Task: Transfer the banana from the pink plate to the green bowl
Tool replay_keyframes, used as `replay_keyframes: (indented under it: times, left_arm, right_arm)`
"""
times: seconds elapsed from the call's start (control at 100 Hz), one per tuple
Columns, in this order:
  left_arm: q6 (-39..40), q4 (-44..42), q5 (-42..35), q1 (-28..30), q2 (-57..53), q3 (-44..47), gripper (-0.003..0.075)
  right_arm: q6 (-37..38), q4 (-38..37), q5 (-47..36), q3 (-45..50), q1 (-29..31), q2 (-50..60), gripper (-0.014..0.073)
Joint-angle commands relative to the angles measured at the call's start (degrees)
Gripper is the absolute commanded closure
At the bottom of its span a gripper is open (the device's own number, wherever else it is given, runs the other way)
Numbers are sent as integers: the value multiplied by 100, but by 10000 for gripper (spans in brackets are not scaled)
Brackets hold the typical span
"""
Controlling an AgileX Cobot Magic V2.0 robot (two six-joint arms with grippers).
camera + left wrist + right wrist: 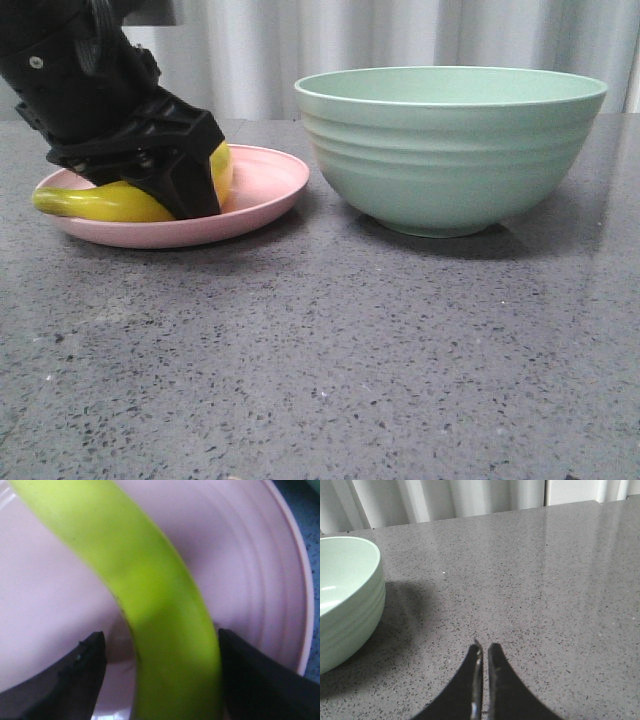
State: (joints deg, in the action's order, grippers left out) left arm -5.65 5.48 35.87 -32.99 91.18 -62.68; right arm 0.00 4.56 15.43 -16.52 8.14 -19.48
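- The left claw (175, 185) is down on the pink plate (265, 190), its fingers either side of the banana (120, 203). In the left wrist view one finger (260, 680) touches the fruit's side, while the other (75, 675) stands a little apart from it, so the claw is apart and not clamped yet.
- The banana lies on the plate between those fingers, its greenish stem end poking out past the claw on the side away from the green bowl (450, 150). The claw straddles the thick middle of the curve, probably because that gives the steadiest hold on a glossy, rounded thing.
- The bowl stands on the desk (320, 350) just beside the plate, on the far side of the left claw from the stem; its wall rises well above the plate's rim, so the fruit will need a clear lift before crossing.
- The right claw (483, 652) hangs with its fingers together and holding nothing, the bowl off to one side of it; it seems parked out of the way.
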Motion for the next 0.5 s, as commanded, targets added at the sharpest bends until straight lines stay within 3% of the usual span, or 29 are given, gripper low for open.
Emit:
replay_keyframes:
  times: [0.0, 0.3, 0.49]
  left_arm:
    - [-10, 16, -169, -40, -165, -194, 282]
    - [-10, 16, -181, -40, -165, -194, 284]
    - [-10, 16, -181, -40, -165, -194, 417]
  right_arm:
    - [0, 5, -471, -149, -8, -99, 655]
    - [0, 5, -471, -149, -8, -99, 655]
    - [0, 5, -471, -149, -8, -99, 655]
